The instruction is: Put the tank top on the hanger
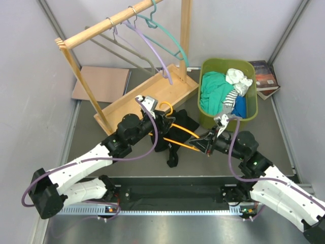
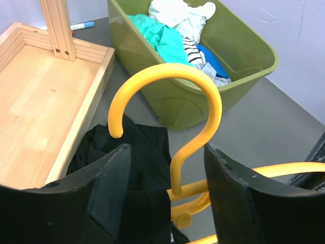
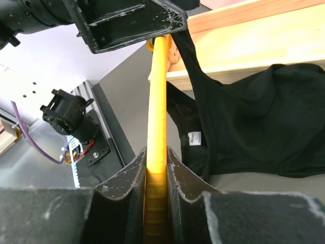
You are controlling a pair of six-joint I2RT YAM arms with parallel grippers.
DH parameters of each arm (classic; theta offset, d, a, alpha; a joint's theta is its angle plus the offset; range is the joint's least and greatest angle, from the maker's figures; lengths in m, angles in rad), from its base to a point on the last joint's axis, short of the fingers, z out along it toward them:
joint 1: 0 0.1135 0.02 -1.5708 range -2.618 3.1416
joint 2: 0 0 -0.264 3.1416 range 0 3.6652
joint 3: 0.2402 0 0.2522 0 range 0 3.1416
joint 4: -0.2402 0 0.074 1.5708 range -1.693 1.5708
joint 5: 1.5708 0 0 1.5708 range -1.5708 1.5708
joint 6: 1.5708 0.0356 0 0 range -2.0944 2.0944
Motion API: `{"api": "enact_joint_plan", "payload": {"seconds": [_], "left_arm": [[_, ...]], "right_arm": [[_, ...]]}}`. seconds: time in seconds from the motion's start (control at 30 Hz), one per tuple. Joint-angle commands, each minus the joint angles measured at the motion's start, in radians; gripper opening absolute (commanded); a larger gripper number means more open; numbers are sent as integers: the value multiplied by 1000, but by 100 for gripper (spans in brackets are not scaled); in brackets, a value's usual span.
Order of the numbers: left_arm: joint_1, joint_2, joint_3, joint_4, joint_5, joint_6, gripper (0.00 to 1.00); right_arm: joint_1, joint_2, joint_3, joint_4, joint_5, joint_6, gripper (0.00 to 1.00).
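The orange hanger (image 1: 179,131) is held up over the black tank top (image 1: 172,145) in the middle of the table, its hook (image 2: 172,81) toward the wooden rack. My left gripper (image 1: 160,125) is open, its jaws wide apart on either side of the hook's stem (image 2: 179,168), over the tank top (image 2: 139,145). My right gripper (image 1: 203,144) is shut on one arm of the hanger (image 3: 158,101). The tank top (image 3: 254,117) spreads to the right of that arm and beside the rack's base edge, with a white label showing.
A wooden clothes rack with a tray base (image 1: 152,94) stands behind; a teal hanger (image 1: 167,35) and a lilac hanger (image 1: 152,48) hang on its rail. A green bin (image 1: 226,62) of clothes sits at the back right, a book (image 1: 265,76) beside it. Cardboard (image 1: 101,81) lies at the back left.
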Motion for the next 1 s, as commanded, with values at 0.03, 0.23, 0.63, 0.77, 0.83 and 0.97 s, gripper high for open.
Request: {"api": "enact_joint_plan", "payload": {"seconds": [0.03,0.23,0.63,0.77,0.83,0.97], "left_arm": [[-16,17,-13,45,-36,-9,53],[-22,42,-4,54,-56,-4,0],[-22,83,183,-259,-252,135,0],[-21,102,174,-247,-335,122,0],[-19,108,169,-233,-393,129,0],[-13,138,195,-262,-401,120,0]], "right_arm": [[24,7,29,100,21,3,0],[36,30,29,98,49,2,0],[39,-8,133,-174,263,-89,73],[39,-92,149,-276,388,-97,74],[38,-135,140,-313,396,-97,73],[47,-132,111,-302,303,-68,70]]}}
